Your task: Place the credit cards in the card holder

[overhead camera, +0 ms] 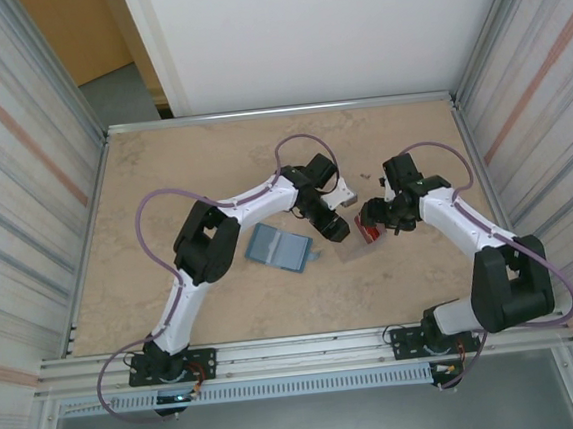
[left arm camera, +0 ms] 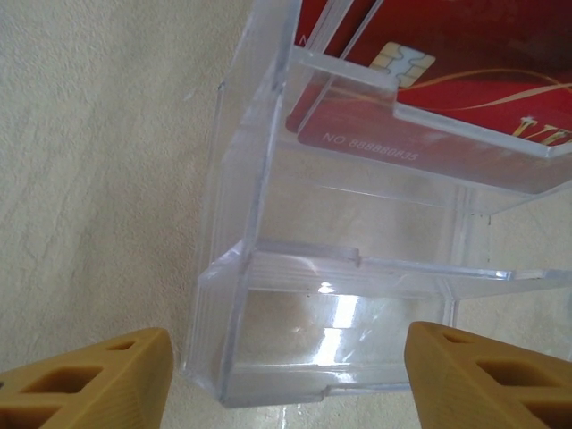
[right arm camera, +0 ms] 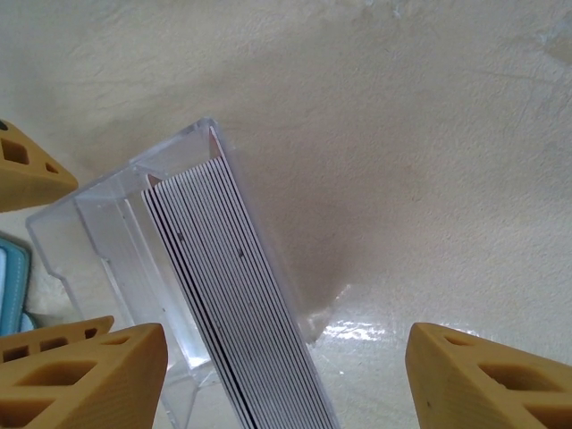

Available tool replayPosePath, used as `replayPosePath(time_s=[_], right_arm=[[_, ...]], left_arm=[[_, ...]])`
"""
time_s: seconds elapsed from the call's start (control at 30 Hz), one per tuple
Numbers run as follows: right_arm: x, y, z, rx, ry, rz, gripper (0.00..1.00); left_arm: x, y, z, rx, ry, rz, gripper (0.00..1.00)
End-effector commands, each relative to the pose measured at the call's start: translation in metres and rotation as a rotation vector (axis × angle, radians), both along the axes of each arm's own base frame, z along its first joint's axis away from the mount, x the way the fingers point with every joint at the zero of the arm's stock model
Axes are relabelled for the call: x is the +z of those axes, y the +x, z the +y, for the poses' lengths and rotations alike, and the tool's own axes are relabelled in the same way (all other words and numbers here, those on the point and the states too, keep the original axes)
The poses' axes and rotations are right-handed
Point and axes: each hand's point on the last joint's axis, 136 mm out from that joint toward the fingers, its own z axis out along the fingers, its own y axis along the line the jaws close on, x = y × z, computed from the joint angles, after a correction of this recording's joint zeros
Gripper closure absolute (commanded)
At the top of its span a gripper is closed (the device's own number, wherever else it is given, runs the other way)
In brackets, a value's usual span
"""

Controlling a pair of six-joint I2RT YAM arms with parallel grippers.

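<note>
Left wrist view: credit cards [left arm camera: 465, 98], glossy red, stacked in a clear plastic case [left arm camera: 340, 295] lying on the counter [left arm camera: 98, 161], right of centre. Left claw [left arm camera: 286, 380] apart, straddling the case's empty end without visible contact. Right claw [right arm camera: 286, 375] apart too, with the stack's edges between its fingers. Card holder [overhead camera: 277, 247], teal-blue, lies on the counter to the left of the case. Handling, judged: cards light, stiff, thin, slippery; flat faces give little purchase, so pinch one by an exposed edge and slide it out.
</note>
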Motion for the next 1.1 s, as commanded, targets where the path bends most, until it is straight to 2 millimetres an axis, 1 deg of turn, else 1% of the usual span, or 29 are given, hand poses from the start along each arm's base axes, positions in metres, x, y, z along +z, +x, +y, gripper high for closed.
replayPosePath(time_s=[0.0,0.1,0.37,0.47,0.67,1.07], right_arm=[[0.000,0.005,-0.003,0.020,-0.018,-0.006,0.30],[-0.006,0.005,-0.006,0.015,-0.036,0.006,0.30],[-0.009,0.005,-0.013,-0.004,-0.045,0.018,0.30],[-0.007,0.003,-0.015,-0.007,-0.043,0.017,0.30],[0.001,0.002,-0.023,-0.026,-0.039,0.003,0.30],[0.006,0.001,-0.023,-0.015,-0.028,-0.007,0.31]], left_arm=[[-0.030,-0.010,0.012,-0.006,0.083,0.036,0.32],[-0.035,-0.011,0.014,-0.005,0.095,0.043,0.32],[-0.039,-0.010,0.018,0.000,0.106,0.041,0.33],[-0.037,-0.010,0.019,-0.002,0.104,0.037,0.33],[-0.041,-0.011,0.021,-0.003,0.119,0.028,0.32],[-0.041,-0.010,0.023,-0.007,0.121,0.018,0.32]])
